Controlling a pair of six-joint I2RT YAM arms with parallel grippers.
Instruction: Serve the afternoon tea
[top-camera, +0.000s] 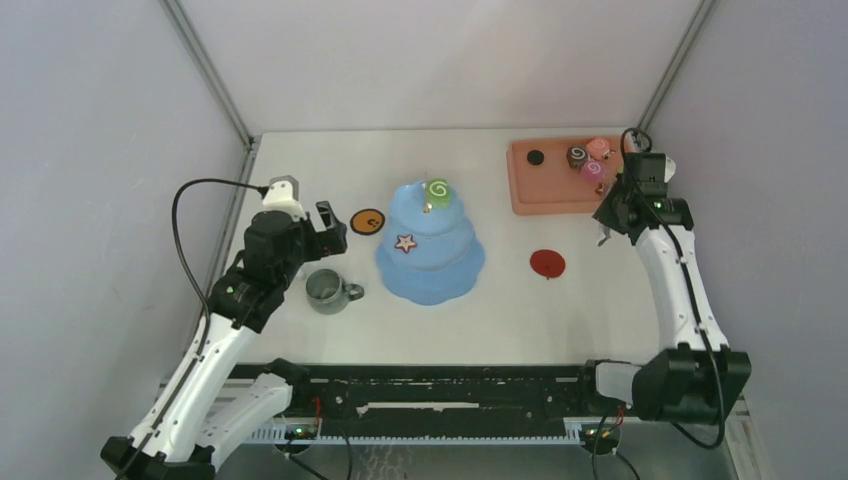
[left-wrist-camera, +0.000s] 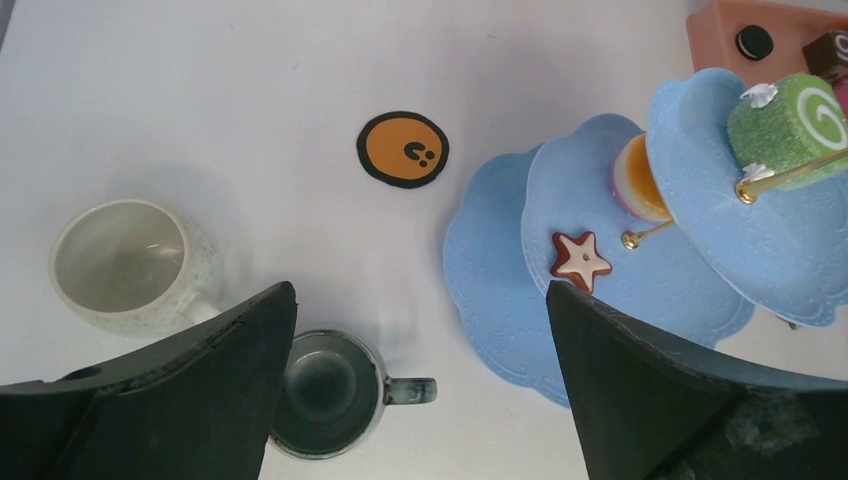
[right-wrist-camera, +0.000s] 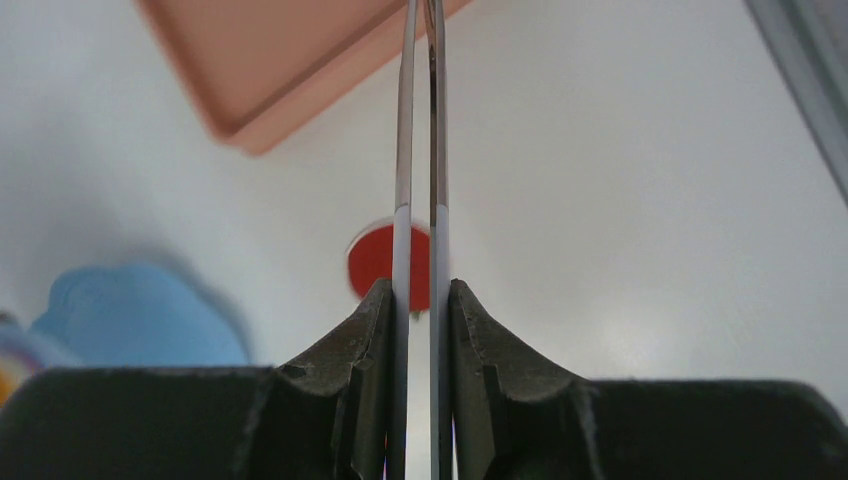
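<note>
The light blue cake stand (top-camera: 430, 262) (left-wrist-camera: 500, 300) stands mid-table with a green swirl roll (top-camera: 437, 190) (left-wrist-camera: 790, 115) on top, an orange tart (left-wrist-camera: 640, 180) and a star cookie (top-camera: 405, 242) (left-wrist-camera: 581, 255) lower down. A grey-green mug (top-camera: 328, 290) (left-wrist-camera: 325, 392) and a white mug (left-wrist-camera: 130, 265) sit left of it. My left gripper (top-camera: 328, 228) (left-wrist-camera: 420, 300) hangs open above the grey-green mug, holding nothing. My right gripper (top-camera: 612, 215) (right-wrist-camera: 420, 290) is shut on the metal tongs (right-wrist-camera: 420, 150) beside the tray.
The salmon-pink tray (top-camera: 540, 190) (right-wrist-camera: 270, 70) at back right holds swirl rolls (top-camera: 577, 156) and a black cookie (top-camera: 536, 157). An orange coaster (top-camera: 368, 221) (left-wrist-camera: 402, 149) lies left of the stand, a red coaster (top-camera: 547, 263) (right-wrist-camera: 375, 262) to its right. Walls enclose three sides.
</note>
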